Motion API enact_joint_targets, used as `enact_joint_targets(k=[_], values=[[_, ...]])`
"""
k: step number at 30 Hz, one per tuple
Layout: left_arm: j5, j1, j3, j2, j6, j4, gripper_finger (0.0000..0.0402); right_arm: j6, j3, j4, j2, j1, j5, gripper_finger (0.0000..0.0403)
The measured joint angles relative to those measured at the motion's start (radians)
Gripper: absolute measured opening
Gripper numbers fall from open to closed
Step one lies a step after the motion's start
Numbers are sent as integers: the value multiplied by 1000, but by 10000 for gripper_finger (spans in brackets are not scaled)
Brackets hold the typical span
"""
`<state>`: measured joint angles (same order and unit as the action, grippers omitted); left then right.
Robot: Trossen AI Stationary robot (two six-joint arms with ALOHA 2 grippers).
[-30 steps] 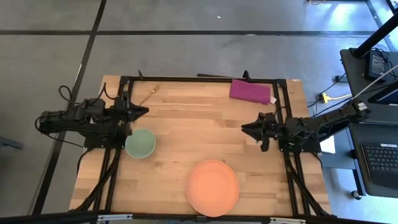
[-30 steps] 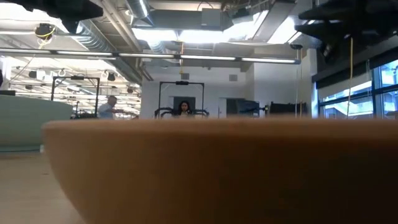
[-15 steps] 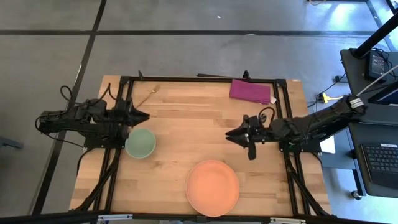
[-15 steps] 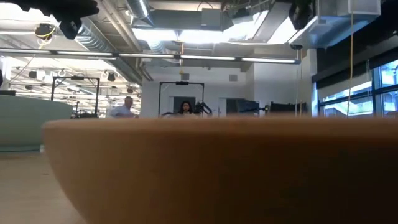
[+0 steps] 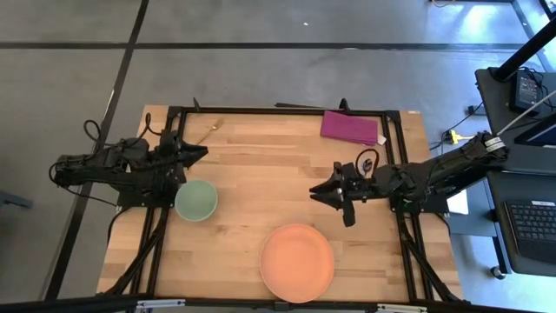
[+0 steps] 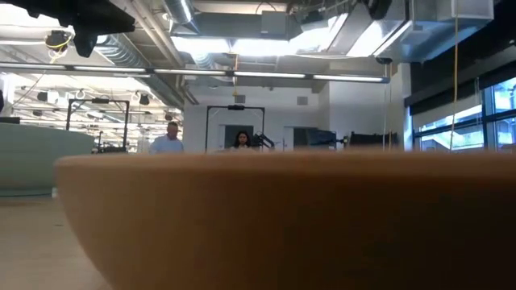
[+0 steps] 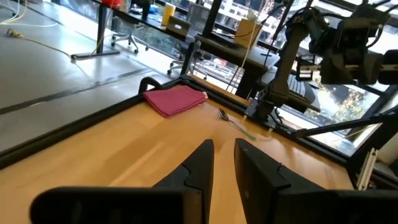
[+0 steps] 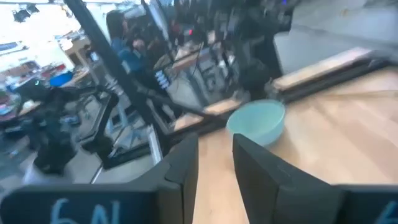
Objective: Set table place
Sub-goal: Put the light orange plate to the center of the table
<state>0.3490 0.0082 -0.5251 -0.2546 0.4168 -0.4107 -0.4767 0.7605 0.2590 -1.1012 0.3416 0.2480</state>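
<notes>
The round orange plate [image 5: 296,261] lies near the table's near edge; its rim fills the low view [image 6: 282,217]. The pale green bowl [image 5: 196,200] stands on the table's left part and also shows in the right wrist view [image 8: 258,120]. The gold fork [image 5: 208,132] lies at the far left. The spoon [image 7: 236,123] lies near the right rail. My left gripper [image 5: 203,153] is slightly open and empty, just beyond the bowl. My right gripper [image 5: 316,190] is open and empty over the table's middle right, beyond the plate.
A magenta napkin [image 5: 352,127] lies at the far right corner and shows in the left wrist view [image 7: 176,100]. The black rail frame [image 5: 287,110] runs along the far edge and both sides. People show in the room beyond the table [image 6: 171,142].
My right gripper has gone from the right rail toward the table's middle and a little toward the near edge, keeping its fingers apart. The plate, bowl, fork and napkin have stayed in place.
</notes>
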Motion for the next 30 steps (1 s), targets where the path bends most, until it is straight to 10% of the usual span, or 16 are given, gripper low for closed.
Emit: enact_joint_targets(k=[30], values=[[3, 0, 0, 0, 46, -151, 13, -109, -2, -75, -240, -24, 13, 101]])
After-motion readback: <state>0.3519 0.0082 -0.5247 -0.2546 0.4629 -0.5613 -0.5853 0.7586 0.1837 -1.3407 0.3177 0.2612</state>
